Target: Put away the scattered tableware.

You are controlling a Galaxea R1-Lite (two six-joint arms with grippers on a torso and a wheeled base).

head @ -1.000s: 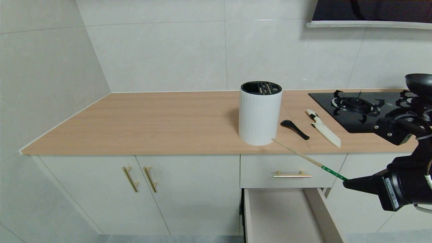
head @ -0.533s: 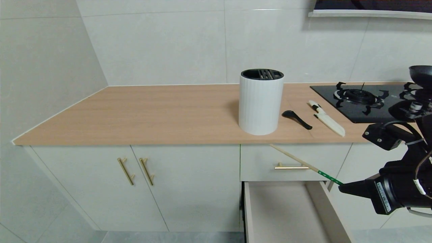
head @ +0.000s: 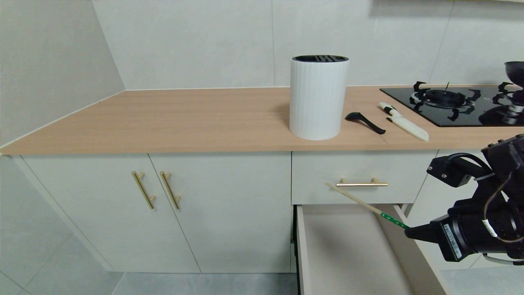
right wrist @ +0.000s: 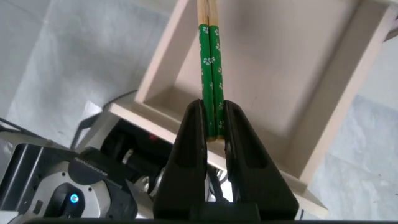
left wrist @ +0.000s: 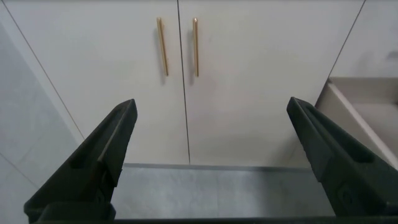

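Head view frontal, left wrist level, right wrist downward, sharing drawer [head: 344, 254]

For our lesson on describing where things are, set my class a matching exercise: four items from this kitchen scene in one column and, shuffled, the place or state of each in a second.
Things
1. chopsticks
2. black spoon
3. knife
4. white holder

Places or states
A. stands upright on the counter
B. lies on the counter, nearest the stove
C. clamped in the right gripper, above the open drawer
D. lies between the white holder and the knife

Pairs: 1-C, 2-D, 3-B, 4-A
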